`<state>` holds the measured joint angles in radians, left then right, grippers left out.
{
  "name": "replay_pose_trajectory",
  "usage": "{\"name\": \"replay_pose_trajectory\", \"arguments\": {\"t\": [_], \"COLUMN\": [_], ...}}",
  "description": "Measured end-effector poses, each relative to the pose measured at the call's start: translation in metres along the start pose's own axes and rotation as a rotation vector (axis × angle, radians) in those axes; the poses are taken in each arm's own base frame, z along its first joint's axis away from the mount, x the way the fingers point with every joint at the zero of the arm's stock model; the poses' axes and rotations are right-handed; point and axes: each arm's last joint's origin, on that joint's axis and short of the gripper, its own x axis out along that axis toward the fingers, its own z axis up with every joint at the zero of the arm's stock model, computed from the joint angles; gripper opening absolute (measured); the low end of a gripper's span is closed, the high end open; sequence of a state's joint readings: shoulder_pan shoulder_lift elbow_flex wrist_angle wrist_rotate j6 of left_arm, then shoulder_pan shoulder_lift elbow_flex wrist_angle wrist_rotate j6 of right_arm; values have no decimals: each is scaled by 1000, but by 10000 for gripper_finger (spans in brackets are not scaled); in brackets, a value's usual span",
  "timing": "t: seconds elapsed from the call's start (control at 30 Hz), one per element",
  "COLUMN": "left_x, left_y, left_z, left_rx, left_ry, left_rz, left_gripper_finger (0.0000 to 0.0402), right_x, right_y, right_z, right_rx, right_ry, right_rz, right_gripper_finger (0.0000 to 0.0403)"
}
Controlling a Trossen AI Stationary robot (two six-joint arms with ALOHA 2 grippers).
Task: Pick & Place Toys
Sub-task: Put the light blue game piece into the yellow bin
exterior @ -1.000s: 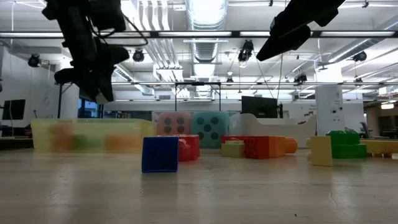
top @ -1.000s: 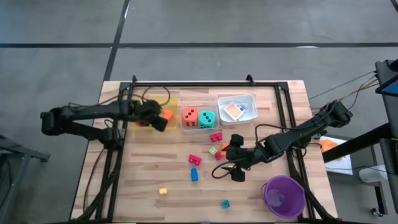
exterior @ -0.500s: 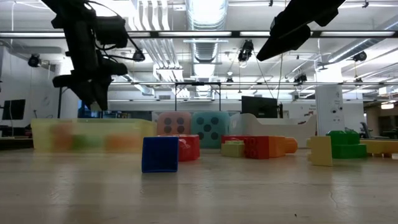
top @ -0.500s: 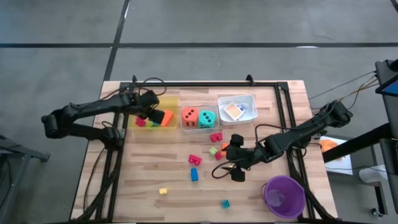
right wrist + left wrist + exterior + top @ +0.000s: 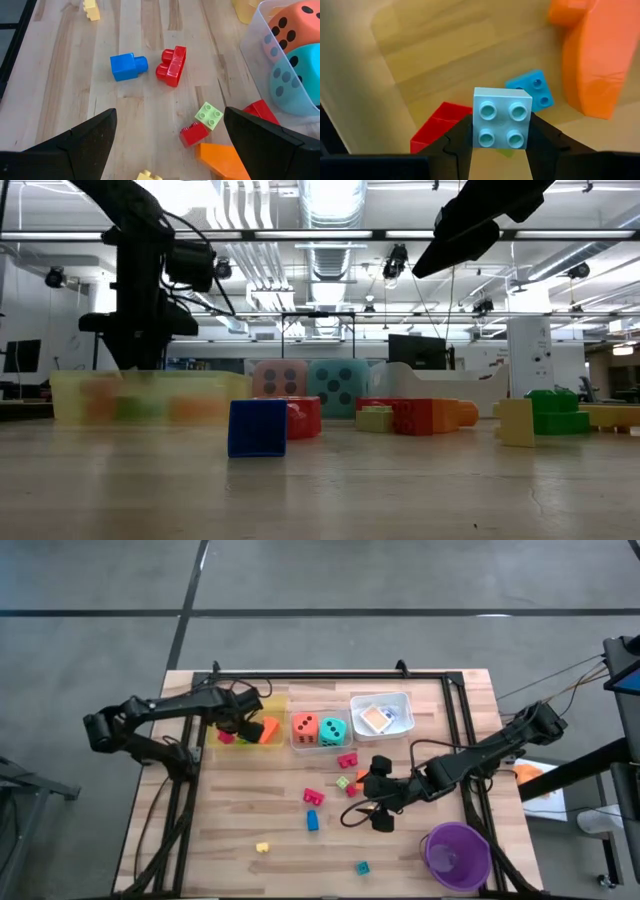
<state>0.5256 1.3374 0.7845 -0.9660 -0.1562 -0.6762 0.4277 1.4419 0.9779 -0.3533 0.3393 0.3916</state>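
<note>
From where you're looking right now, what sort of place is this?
Most likely a robotics lab or open workshop. A wooden table with a metal frame carries two robot arms, toy blocks and dice; behind it the low view shows exposed ceiling ducts, strip lights and monitors; the floor is bare concrete.

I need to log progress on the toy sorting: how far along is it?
Done: both dice sit in the clear tray, cards in the white tray, several blocks in the yellow tray.

In hand: the left tool holds a pale blue block over that tray.

Left: loose blocks lie on the table; the right tool hovers open above them.
</note>
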Motion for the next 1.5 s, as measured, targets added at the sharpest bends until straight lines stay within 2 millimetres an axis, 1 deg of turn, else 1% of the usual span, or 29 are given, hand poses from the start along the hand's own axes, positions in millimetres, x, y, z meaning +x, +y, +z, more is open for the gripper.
{"name": "replay_pose_trajectory", "arguments": {"t": [0.17, 0.5, 0.8, 0.93, 1.4, 1.5], "left_x": [7, 16, 38, 44, 46, 46], "left_y": [0, 1, -7, -9, -10, -10], "left_z": [4, 8, 13, 14, 15, 15], "left_rx": [-8, -6, 5, 15, 49, 86], "left_ry": [19, 39, 97, 122, 133, 135], "left_rz": [31, 70, 110, 114, 105, 104], "left_gripper_finger": [131, 134, 135, 135, 136, 147], "right_x": [0, 0, 0, 0, 0, 0], "right_y": [0, 0, 0, 0, 0, 0], "right_z": [0, 0, 0, 0, 0, 0], "right_rx": [0, 0, 0, 0, 0, 0], "right_ry": [0, 0, 0, 0, 0, 0], "right_rz": [0, 0, 0, 0, 0, 0], "right_gripper_finger": [364, 364, 364, 364, 364, 364]}}
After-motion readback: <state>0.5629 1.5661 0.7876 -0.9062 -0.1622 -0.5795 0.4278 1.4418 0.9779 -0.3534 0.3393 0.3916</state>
